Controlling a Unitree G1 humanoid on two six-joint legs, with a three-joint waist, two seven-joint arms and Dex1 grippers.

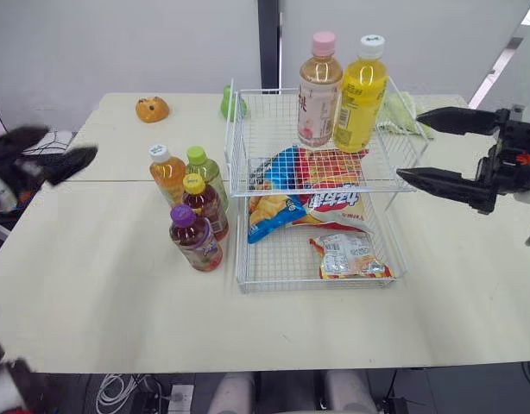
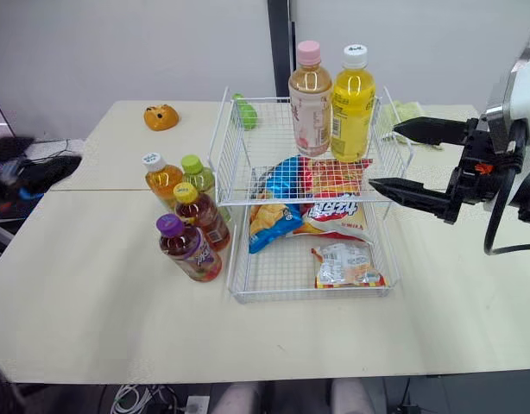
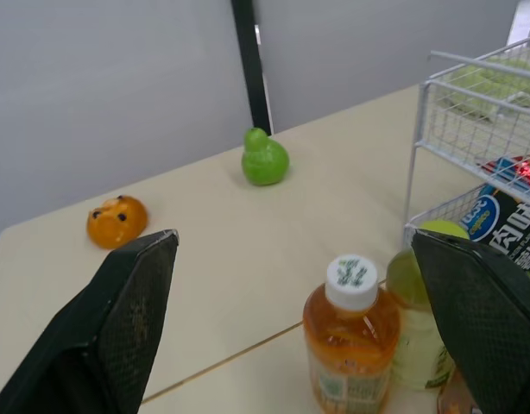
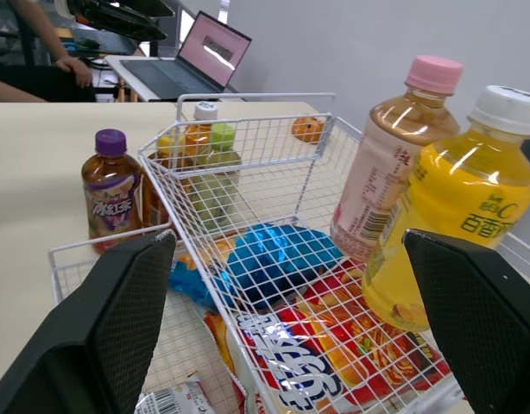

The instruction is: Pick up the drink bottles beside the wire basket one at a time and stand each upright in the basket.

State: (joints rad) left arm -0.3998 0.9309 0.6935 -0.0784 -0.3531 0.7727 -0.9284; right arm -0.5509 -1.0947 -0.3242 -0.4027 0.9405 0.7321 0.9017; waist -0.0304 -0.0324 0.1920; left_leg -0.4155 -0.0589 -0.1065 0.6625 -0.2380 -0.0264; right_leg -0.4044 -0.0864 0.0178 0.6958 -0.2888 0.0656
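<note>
Several small drink bottles stand together on the table left of the wire basket [image 1: 240, 220]: a white-capped orange one [image 1: 167, 171], a green-capped one [image 1: 205, 168], a yellow-capped tea [image 1: 204, 203] and a purple-capped one [image 1: 195, 237]. In the basket's upper tier a pink-capped bottle [image 1: 319, 90] and a yellow bottle [image 1: 361, 94] stand upright. My right gripper [image 1: 409, 145] hangs open just right of the upper tier, holding nothing. My left gripper [image 3: 295, 240] is open at the far left, well away from the bottles, facing the white-capped bottle [image 3: 351, 341].
Snack bags [image 1: 321, 185] lie in the lower basket tier, with a small packet [image 1: 347, 256]. An orange toy [image 1: 152, 109] and a green toy [image 1: 231, 102] sit at the back. A green cloth [image 1: 403, 112] lies behind the basket. Laptop [image 4: 215, 47] beyond.
</note>
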